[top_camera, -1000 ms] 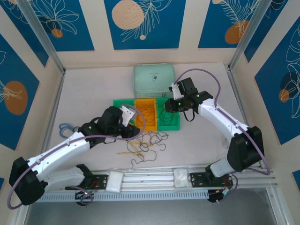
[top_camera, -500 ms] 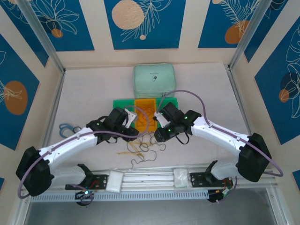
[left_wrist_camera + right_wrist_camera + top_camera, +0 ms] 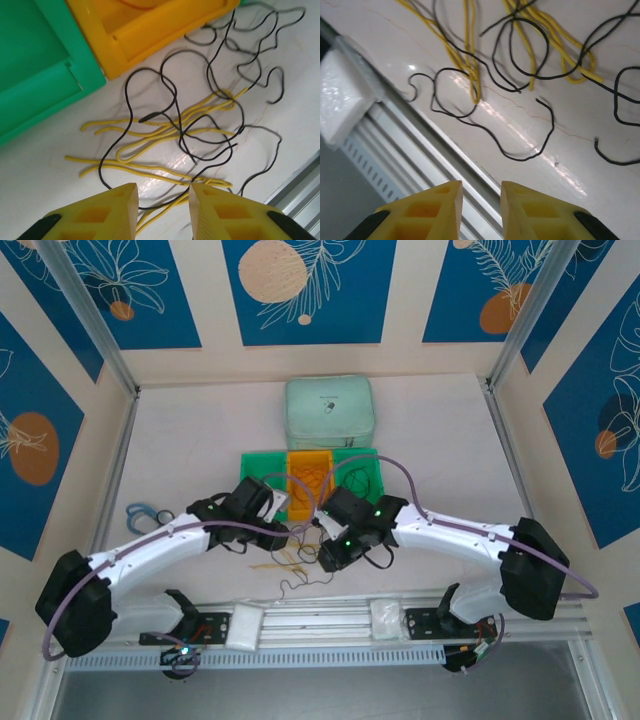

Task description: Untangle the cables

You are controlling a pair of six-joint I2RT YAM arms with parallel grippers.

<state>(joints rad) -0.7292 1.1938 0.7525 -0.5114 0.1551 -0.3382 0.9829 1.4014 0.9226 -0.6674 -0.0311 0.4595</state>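
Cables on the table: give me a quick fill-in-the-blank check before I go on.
The black cables lie tangled with ____ ones on the table. The orange bin stands against a ____ bin. The right gripper has ____ between its jaws.
Missing: yellow; green; nothing.

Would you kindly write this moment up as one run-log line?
left claw: open, empty, over cables | right claw: open, empty, near front rail | cables: black and yellow, tangled on table
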